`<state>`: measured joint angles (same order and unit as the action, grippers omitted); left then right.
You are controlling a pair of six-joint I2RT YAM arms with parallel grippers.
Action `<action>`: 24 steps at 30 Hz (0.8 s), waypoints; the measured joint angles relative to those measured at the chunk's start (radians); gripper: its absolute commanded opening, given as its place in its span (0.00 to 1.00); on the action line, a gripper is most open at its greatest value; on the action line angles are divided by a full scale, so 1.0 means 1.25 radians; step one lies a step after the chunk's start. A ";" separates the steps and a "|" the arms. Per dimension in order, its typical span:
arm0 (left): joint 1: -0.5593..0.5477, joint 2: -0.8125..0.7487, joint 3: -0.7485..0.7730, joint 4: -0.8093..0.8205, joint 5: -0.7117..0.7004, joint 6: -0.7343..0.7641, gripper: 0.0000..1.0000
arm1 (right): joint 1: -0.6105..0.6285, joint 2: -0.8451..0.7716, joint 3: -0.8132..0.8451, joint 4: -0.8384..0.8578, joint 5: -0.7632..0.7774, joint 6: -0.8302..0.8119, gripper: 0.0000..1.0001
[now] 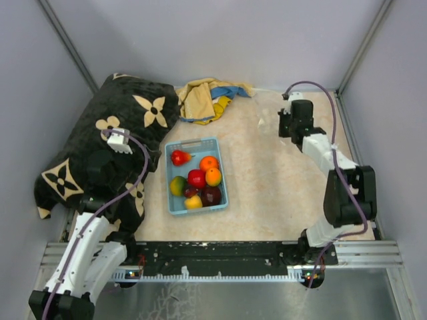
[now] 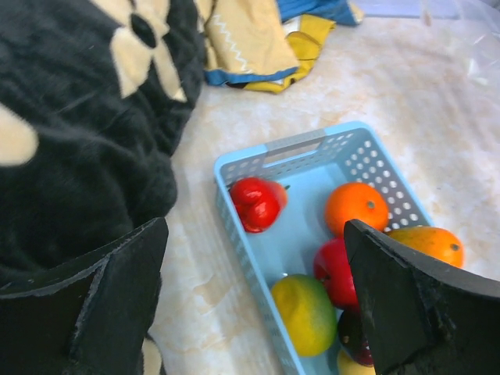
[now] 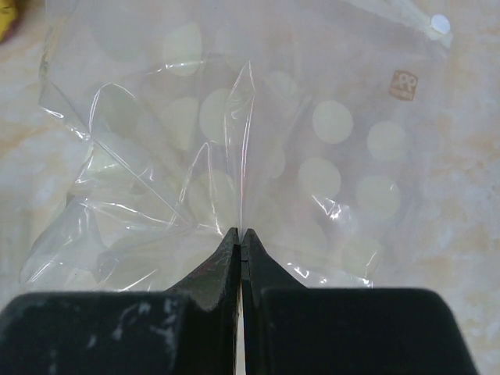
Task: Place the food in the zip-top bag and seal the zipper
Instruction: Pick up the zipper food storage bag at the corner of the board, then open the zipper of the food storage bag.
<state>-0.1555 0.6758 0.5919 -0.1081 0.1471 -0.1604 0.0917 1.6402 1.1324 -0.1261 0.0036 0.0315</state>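
zip-top bag (image 3: 258, 133): It hangs crinkled from the right gripper and fills most of the right wrist view. In the top view it sits at the upper right, almost lost against the marbled surface.
handling: You have thin, light, floppy film here, and it looks slick. Expect it to bunch and slide rather than keep a shape. A hold on the rim would probably open the mouth better than one mid-panel.
right gripper (image 3: 241, 234): The jaws are pressed together. A raised pleat of film runs straight into their tips, so they appear clamped on a fold of the bag's panel.
toy fruits (image 1: 197, 180): About seven are piled in the light-blue basket (image 1: 175, 200) at the centre of the top view, well apart from the bag. They look smooth and round, so they are likely to roll; take each across its middle.
left gripper (image 2: 256, 230): The jaws stand wide apart with nothing between them, just left of the basket and over the right edge of the black flowered cushion (image 1: 107, 140).
hidden: You cannot pick out the zipper, nor tell which edge is the mouth. The bag's lower edge is covered by the right gripper. In the left wrist view a finger cuts off the lower-right fruits.
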 measured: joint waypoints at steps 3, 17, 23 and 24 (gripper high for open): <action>0.000 0.024 0.026 0.002 0.057 -0.001 1.00 | 0.041 -0.088 -0.042 -0.008 -0.042 -0.005 0.00; 0.000 0.214 0.185 -0.007 0.295 -0.082 1.00 | 0.280 -0.407 -0.274 0.054 -0.151 -0.206 0.00; 0.000 0.300 0.309 -0.072 0.335 -0.090 0.99 | 0.291 -0.511 -0.347 0.111 -0.226 -0.368 0.00; 0.000 0.313 0.328 -0.082 0.341 -0.090 0.98 | 0.291 -0.517 -0.347 0.114 -0.234 -0.389 0.00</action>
<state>-0.1555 1.0676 1.0023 -0.2111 0.5728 -0.2726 0.4561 0.9936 0.6991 0.0170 -0.2886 -0.4553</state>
